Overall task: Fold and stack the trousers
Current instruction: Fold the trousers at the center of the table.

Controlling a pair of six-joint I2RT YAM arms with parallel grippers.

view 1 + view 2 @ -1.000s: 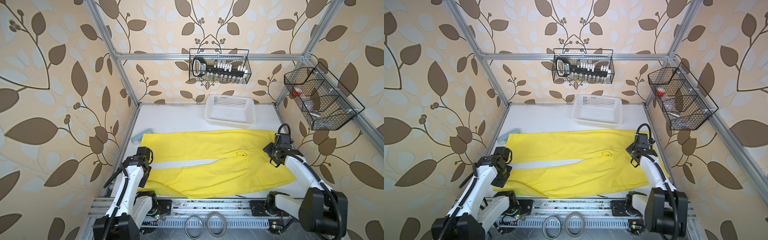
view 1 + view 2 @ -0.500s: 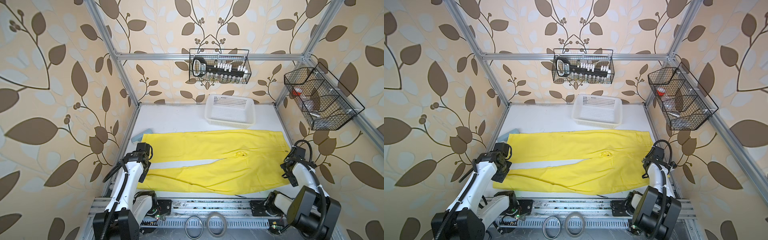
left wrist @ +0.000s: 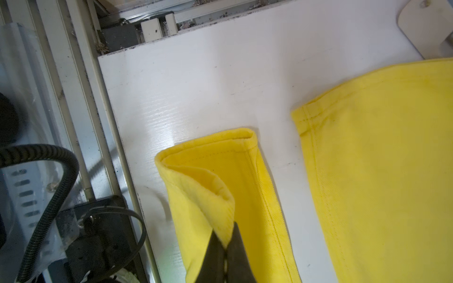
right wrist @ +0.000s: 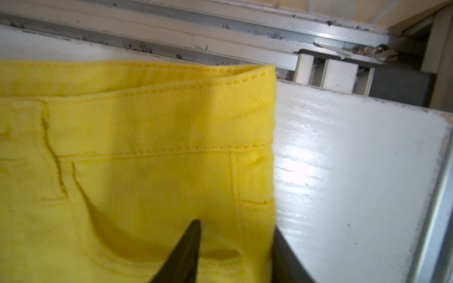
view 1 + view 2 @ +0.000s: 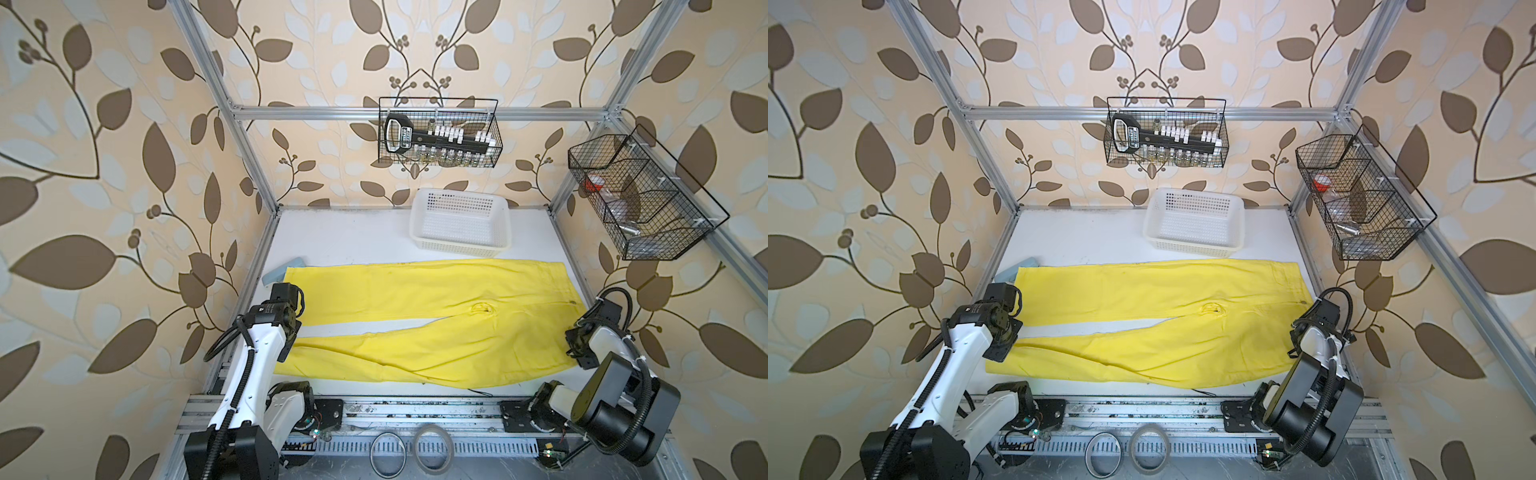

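Observation:
The yellow trousers [image 5: 415,291] [image 5: 1142,286] lie flat across the white table, waist at the right, both legs pointing left. My left gripper [image 3: 226,241] [image 5: 291,328] is shut on the hem of the near leg [image 3: 215,176], pinching its upper layer so the cuff gapes open. The far leg's hem [image 3: 343,147] lies flat beside it. My right gripper [image 4: 235,225] [image 5: 575,353] sits at the near corner of the waistband [image 4: 147,98]. Its two fingers straddle the side edge with smooth, still unpinched fabric between them.
A white perforated basket [image 5: 459,245] [image 5: 1192,245] stands behind the trousers at the back. A small blue-grey block [image 5: 282,270] lies at the left edge by the far hem. Wire baskets [image 5: 438,133] [image 5: 640,199] hang on the back and right walls. Two tape rings [image 5: 409,453] lie on the front rail.
My right arm moved from above the middle of the waist to the near right corner, and its jaws narrowed onto the fabric. The left arm has barely shifted.

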